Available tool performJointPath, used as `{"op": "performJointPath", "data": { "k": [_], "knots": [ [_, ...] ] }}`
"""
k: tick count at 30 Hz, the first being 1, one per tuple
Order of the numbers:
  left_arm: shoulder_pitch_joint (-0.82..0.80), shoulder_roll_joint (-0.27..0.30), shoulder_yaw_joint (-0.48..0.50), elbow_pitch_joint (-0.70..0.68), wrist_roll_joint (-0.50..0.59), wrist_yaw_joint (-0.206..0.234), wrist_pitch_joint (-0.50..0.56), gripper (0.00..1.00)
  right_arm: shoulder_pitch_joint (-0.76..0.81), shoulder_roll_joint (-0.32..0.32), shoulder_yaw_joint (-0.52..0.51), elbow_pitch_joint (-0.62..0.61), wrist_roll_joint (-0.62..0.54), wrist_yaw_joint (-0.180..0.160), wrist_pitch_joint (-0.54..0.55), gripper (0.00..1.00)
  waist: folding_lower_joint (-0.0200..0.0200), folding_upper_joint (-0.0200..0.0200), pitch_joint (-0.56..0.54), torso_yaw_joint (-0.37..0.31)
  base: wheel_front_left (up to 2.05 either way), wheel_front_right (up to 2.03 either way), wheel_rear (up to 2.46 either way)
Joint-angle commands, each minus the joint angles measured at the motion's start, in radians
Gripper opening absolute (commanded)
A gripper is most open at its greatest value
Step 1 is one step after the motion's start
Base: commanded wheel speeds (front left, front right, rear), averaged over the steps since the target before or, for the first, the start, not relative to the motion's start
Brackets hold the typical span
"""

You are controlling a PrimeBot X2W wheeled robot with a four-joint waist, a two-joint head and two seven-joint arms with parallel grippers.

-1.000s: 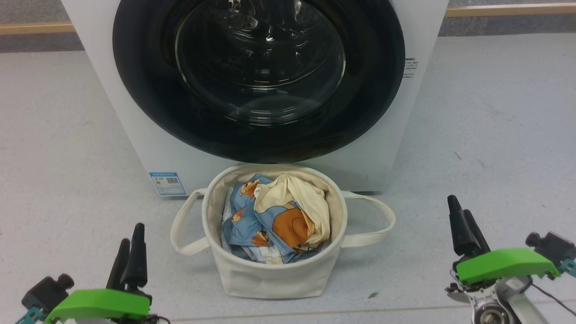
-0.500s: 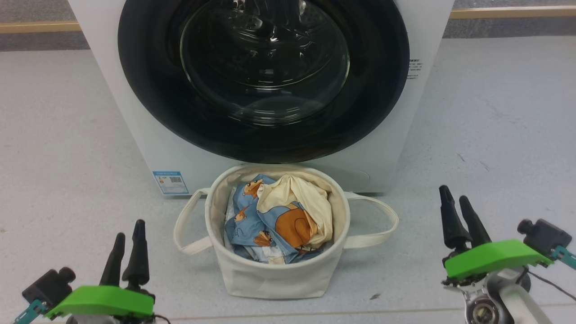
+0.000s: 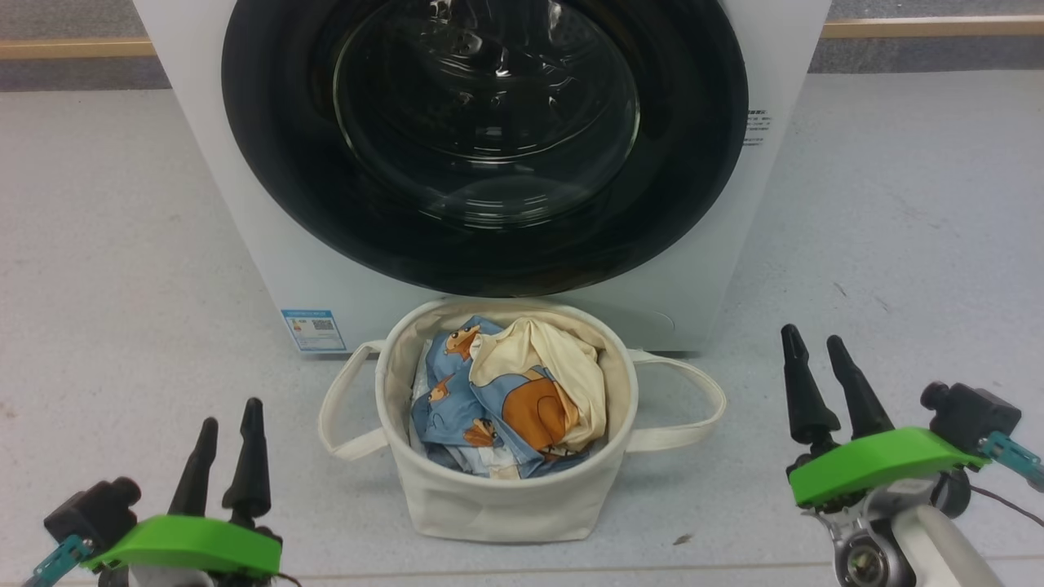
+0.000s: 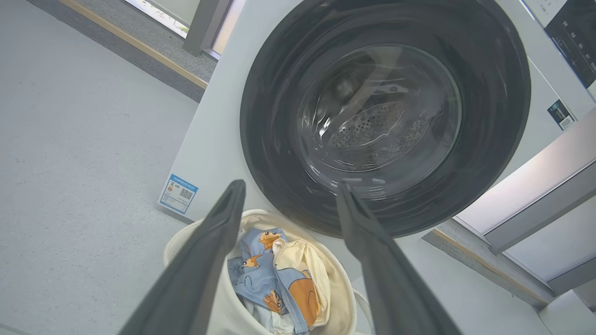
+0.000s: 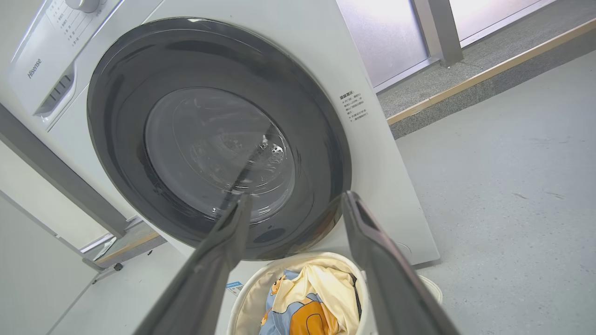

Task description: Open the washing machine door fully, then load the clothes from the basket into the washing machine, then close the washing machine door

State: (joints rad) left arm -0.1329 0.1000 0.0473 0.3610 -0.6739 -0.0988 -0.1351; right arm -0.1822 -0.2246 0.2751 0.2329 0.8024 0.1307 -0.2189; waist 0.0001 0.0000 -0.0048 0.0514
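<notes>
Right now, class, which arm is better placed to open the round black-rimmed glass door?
Probably right: the right claw, open, sits farther forward, nearer the shut round black-rimmed glass door, than the left claw.

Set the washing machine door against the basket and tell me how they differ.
The washing machine door is glossy black with clear glass; the basket is cream-white canvas. The door is much wider than the basket. The door stands upright and looks shut; the basket sits on the floor, open-topped, holding the clothes. Both are round.

Grey floor (image 3: 106,244) carries white washing machine (image 3: 326,293); basket (image 3: 489,509) stands just before it
</notes>
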Motion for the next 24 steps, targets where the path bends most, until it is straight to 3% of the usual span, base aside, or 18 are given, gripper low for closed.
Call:
{"op": "performJointPath", "data": {
  "k": [1, 24],
  "knots": [
    [-0.055, 0.025, 0.029, -0.024, 0.027, -0.009, -0.013, 1.0, -0.061, -0.001, 0.009, -0.029, -0.03, 0.0, -0.013, 1.0, 0.0, 0.0, 0.0, 0.001, 0.0, 0.0, 0.0],
    [-0.1, 0.045, 0.055, 0.025, 0.292, -0.022, -0.083, 1.0, -0.111, 0.012, 0.023, 0.0, -0.334, 0.0, -0.031, 1.0, 0.0, 0.0, 0.002, 0.016, 0.0, 0.0, 0.0]
  ]
}}
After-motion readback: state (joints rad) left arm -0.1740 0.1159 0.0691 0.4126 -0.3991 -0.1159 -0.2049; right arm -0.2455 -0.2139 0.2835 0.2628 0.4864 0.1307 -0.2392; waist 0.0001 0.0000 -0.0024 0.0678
